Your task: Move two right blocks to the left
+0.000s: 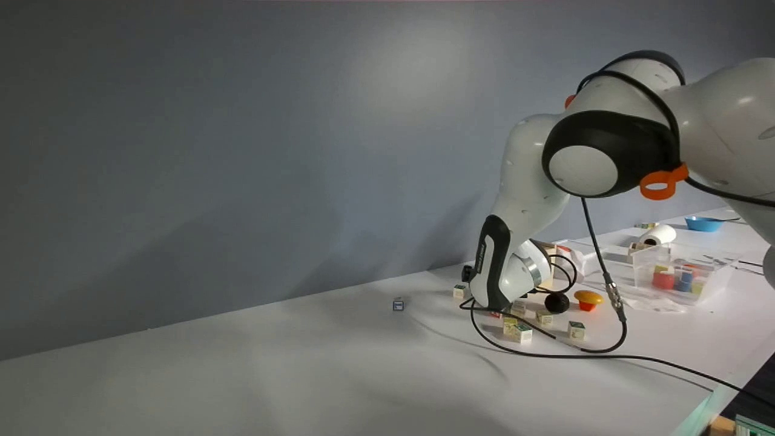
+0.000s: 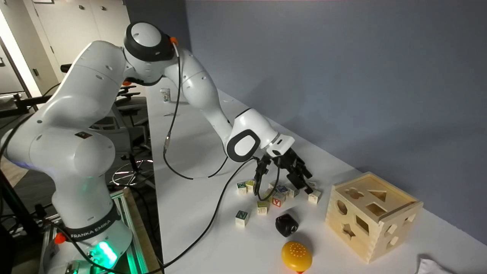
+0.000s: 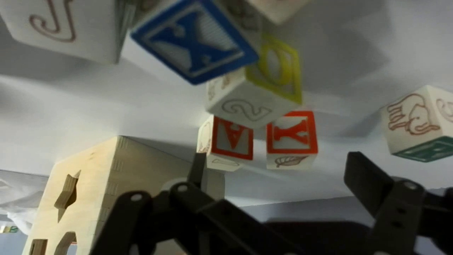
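The blocks are small pale wooden cubes with coloured letters, clustered under the hand. In the wrist view I see a red Y block (image 3: 292, 138), a red A block (image 3: 231, 140), a yellow-faced block (image 3: 254, 94), a blue X block (image 3: 194, 40), a brown-J block (image 3: 67, 28) and an elephant block (image 3: 412, 117). My gripper (image 3: 279, 157) is open, with the Y and A blocks between its fingertips in this view. It shows over the cluster (image 2: 283, 186). An N block (image 2: 241, 219) lies nearer. A single block (image 1: 398, 304) lies apart from the cluster, towards the left.
A light wooden box with shaped holes (image 2: 374, 217) stands beside the cluster. A black piece (image 2: 286, 225) and a yellow-topped piece (image 2: 296, 255) lie near it. A clear bin (image 1: 684, 275) stands further off. The black cable (image 1: 605, 356) crosses the table; a wall (image 1: 242, 151) runs behind.
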You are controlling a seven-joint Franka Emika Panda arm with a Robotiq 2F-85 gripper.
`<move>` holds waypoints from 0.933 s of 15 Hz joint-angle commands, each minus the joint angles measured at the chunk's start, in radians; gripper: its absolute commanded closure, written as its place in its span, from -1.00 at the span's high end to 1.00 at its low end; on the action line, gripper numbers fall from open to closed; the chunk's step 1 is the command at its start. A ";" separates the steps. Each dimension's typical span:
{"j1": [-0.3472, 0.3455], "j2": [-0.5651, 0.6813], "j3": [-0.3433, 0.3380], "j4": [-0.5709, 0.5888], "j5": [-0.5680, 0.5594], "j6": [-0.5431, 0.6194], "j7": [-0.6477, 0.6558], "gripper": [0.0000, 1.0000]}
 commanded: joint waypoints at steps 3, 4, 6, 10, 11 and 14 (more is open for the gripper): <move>0.067 0.007 -0.050 -0.047 0.096 0.024 -0.062 1.00; 0.072 0.003 -0.055 -0.052 0.103 0.021 -0.068 1.00; 0.063 -0.003 -0.046 -0.055 0.108 0.028 -0.079 1.00; 0.006 -0.012 0.016 -0.046 0.102 0.086 -0.119 1.00; 0.003 -0.008 0.021 -0.048 0.112 0.088 -0.123 1.00; -0.020 -0.010 0.042 -0.048 0.126 0.089 -0.139 1.00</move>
